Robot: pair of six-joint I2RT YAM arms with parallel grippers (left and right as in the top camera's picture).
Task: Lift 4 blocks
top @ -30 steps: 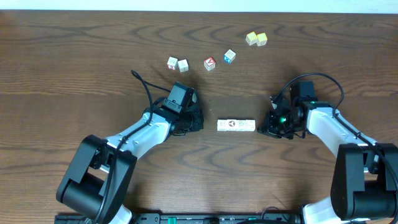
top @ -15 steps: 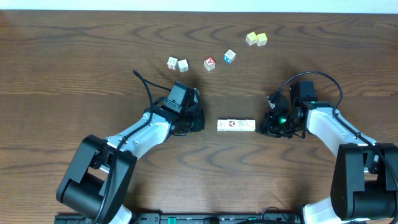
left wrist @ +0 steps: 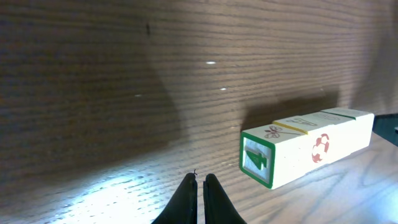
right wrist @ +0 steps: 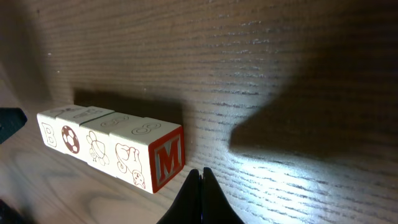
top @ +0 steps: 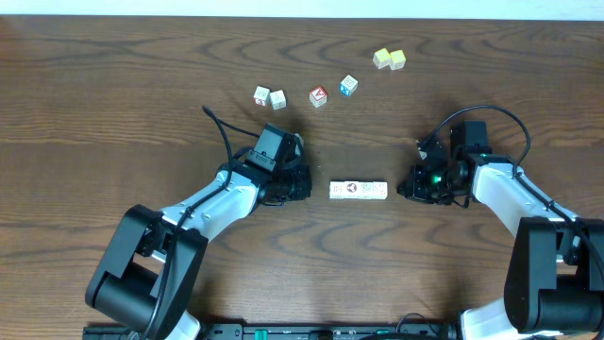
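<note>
firstly, overhead: the blocks lie end to end in one row on the table, between the left gripper and the right gripper, touching neither. jaw state is unreadable from this height. six loose cubes sit well beyond both.

left wrist: the left gripper has its jaws pressed together, empty. the blocks lie ahead and right of the tips, green-framed end face nearest.

right wrist: the right gripper is likewise closed on nothing. the blocks lie just beside the tips, to their left, red "m" face nearest.
</note>
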